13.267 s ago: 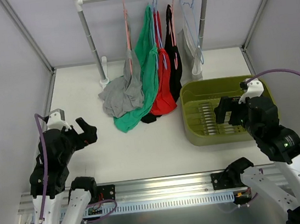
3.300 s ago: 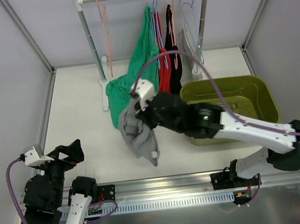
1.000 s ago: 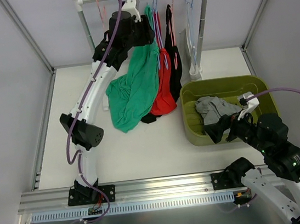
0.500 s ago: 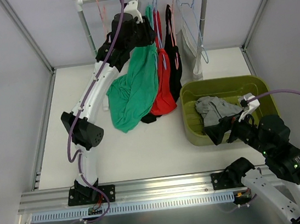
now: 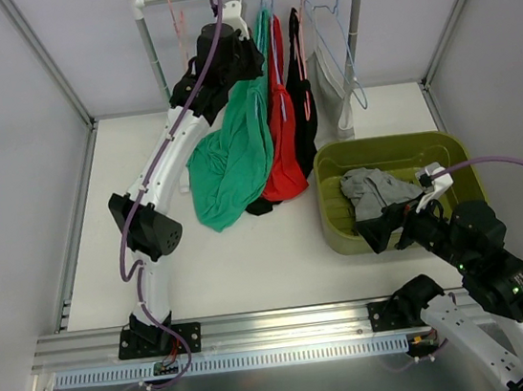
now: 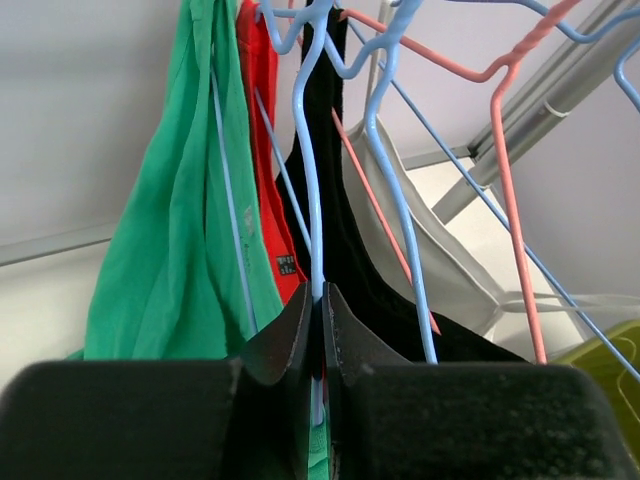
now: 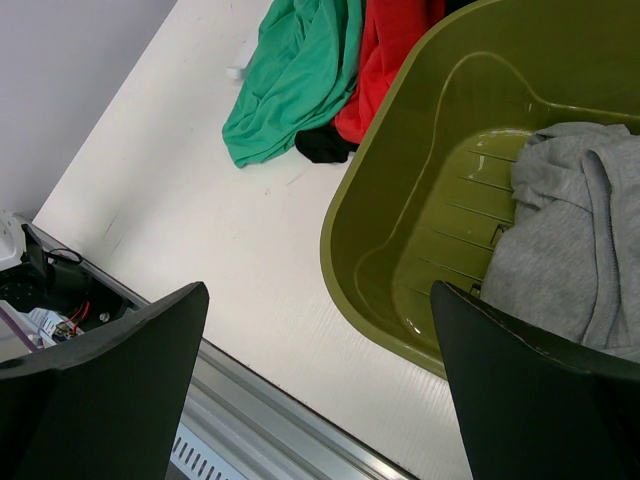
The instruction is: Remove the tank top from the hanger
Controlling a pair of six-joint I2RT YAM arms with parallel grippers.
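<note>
Left end effector (image 6: 320, 325) nudged right along far edge, clamped on blue hanger (image 6: 311, 200) seemingly carrying green tank top (image 6: 170, 250); right end effector (image 7: 320, 300) gapes empty — removal starting.

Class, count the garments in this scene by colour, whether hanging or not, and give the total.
green garment: 1
red garment: 1
black garment: 1
white garment: 1
grey garment, lying in the olive bin: 1
Total: 5
</note>
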